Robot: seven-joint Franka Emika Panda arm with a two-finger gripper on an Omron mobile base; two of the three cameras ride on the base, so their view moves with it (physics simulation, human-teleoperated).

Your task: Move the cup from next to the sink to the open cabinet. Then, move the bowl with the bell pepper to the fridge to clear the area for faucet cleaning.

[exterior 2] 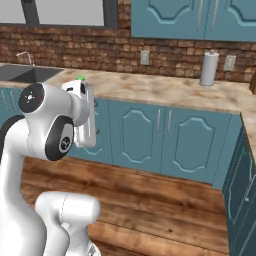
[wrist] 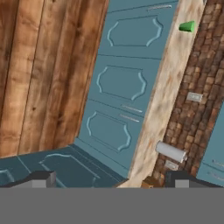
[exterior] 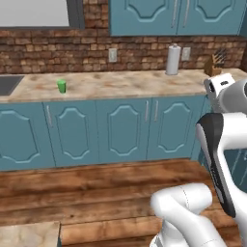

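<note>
The small green cup [exterior: 61,86] stands upright on the counter, a little right of the dark sink [exterior: 8,84]. In the hand view the cup [wrist: 187,27] shows far off at the top right. From the right base view the sink [exterior 2: 25,74] and the thin silver faucet [exterior 2: 27,57] sit at the far left, and the cup's rim [exterior 2: 80,78] peeks over my hand. My gripper [wrist: 113,178] is open with nothing between its fingers, held out over the floor well short of the counter. The bowl, bell pepper, fridge and open cabinet are out of view.
A paper towel roll [exterior: 173,60] and a knife block [exterior: 214,65] stand at the counter's right end. Teal base cabinets [exterior: 120,128] run under the counter, and closed teal wall cabinets [exterior: 173,17] hang above. Wooden floor [exterior: 96,188] lies between me and the cabinets.
</note>
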